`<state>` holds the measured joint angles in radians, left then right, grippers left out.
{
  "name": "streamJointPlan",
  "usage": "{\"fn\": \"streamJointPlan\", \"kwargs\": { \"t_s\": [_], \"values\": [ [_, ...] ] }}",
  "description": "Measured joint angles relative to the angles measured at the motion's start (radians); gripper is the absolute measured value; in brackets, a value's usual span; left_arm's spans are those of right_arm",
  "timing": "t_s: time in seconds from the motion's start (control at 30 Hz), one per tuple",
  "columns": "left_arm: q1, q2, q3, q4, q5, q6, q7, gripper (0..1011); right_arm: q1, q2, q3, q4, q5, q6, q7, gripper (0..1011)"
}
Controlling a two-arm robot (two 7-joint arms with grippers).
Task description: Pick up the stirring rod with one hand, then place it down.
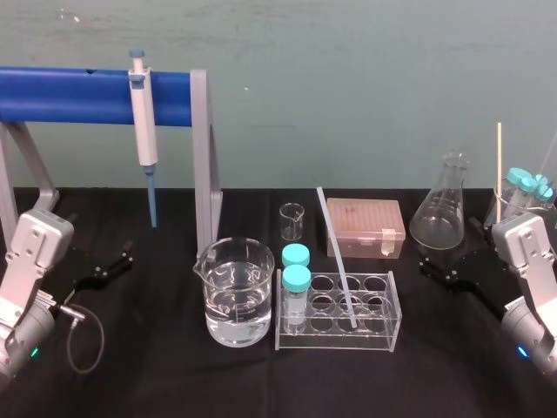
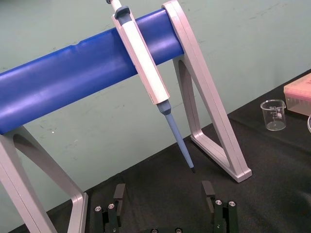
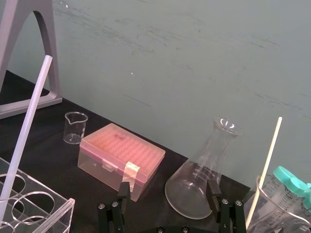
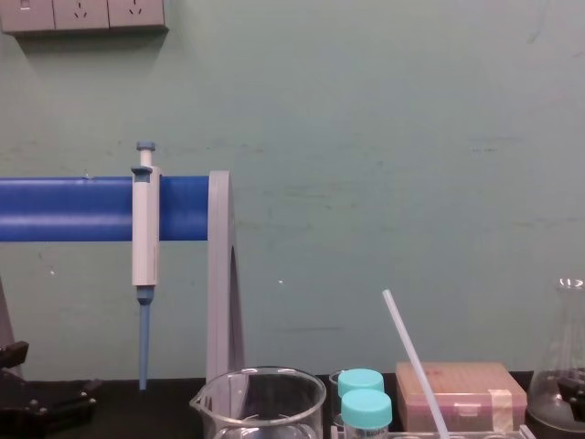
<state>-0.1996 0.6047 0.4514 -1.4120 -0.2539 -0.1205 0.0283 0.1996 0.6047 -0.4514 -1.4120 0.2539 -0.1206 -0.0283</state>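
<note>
Your table is covered by a matt black cloth [image 1: 157, 374]. The long, thin translucent-white stirring rod [image 1: 336, 258] looks like smooth, frosted plastic. The clear rectangular tube rack [image 1: 383, 338] is glossy acrylic, and the large clear beaker [image 1: 233, 261] is shiny glass. The thick blue stand bar [image 1: 70, 94] has a satin plastic sheen and rests on matt grey legs [image 1: 202, 157].

Chest view: thin translucent-white stirring rod [image 4: 413, 358] cut off at btm edge; big clear glass beaker [image 4: 219, 416] cropped at btm, conical glass flask [image 4: 569, 329] cropped at rt edge. Right wrist view: rod's lower part runs off the edge by clear acrylic tube rack [image 3: 58, 213]. Left wrist view: black left gripper [image 2: 164, 187], base cropped.
</note>
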Motion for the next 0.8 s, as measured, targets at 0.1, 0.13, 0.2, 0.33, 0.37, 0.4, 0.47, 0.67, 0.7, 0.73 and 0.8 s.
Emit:
{"fn": "streamJointPlan", "kwargs": {
  "t_s": [0.1, 0.13, 0.2, 0.33, 0.37, 0.4, 0.47, 0.67, 0.7, 0.73, 0.8],
  "values": [
    [0.000, 0.000, 0.000, 0.000, 0.000, 0.000, 0.000, 1000, 0.000, 0.000, 0.000, 0.000, 0.000, 0.000, 0.000, 1003],
    [0.000, 0.000, 0.000, 0.000, 0.000, 0.000, 0.000, 1000, 0.000, 0.000, 0.000, 0.000, 0.000, 0.000, 0.000, 1003],
    [0.000, 0.000, 0.000, 0.000, 0.000, 0.000, 0.000, 1000, 0.000, 0.000, 0.000, 0.000, 0.000, 0.000, 0.000, 1003],
    [0.000, 0.000, 0.000, 0.000, 0.000, 0.000, 0.000, 1000, 0.000, 0.000, 0.000, 0.000, 0.000, 0.000, 0.000, 1003],
    [0.000, 0.000, 0.000, 0.000, 0.000, 0.000, 0.000, 1000, 0.000, 0.000, 0.000, 0.000, 0.000, 0.000, 0.000, 1003],
    [0.000, 0.000, 0.000, 0.000, 0.000, 0.000, 0.000, 1000, 0.000, 0.000, 0.000, 0.000, 0.000, 0.000, 0.000, 1003],
    [0.000, 0.000, 0.000, 0.000, 0.000, 0.000, 0.000, 1000, 0.000, 0.000, 0.000, 0.000, 0.000, 0.000, 0.000, 1003],
    [0.000, 0.000, 0.000, 0.000, 0.000, 0.000, 0.000, 1000, 0.000, 0.000, 0.000, 0.000, 0.000, 0.000, 0.000, 1003],
    [0.000, 0.000, 0.000, 0.000, 0.000, 0.000, 0.000, 1000, 0.000, 0.000, 0.000, 0.000, 0.000, 0.000, 0.000, 1003],
    [0.000, 0.000, 0.000, 0.000, 0.000, 0.000, 0.000, 1000, 0.000, 0.000, 0.000, 0.000, 0.000, 0.000, 0.000, 1003],
    [0.000, 0.000, 0.000, 0.000, 0.000, 0.000, 0.000, 1000, 0.000, 0.000, 0.000, 0.000, 0.000, 0.000, 0.000, 1003]
  ]
}}
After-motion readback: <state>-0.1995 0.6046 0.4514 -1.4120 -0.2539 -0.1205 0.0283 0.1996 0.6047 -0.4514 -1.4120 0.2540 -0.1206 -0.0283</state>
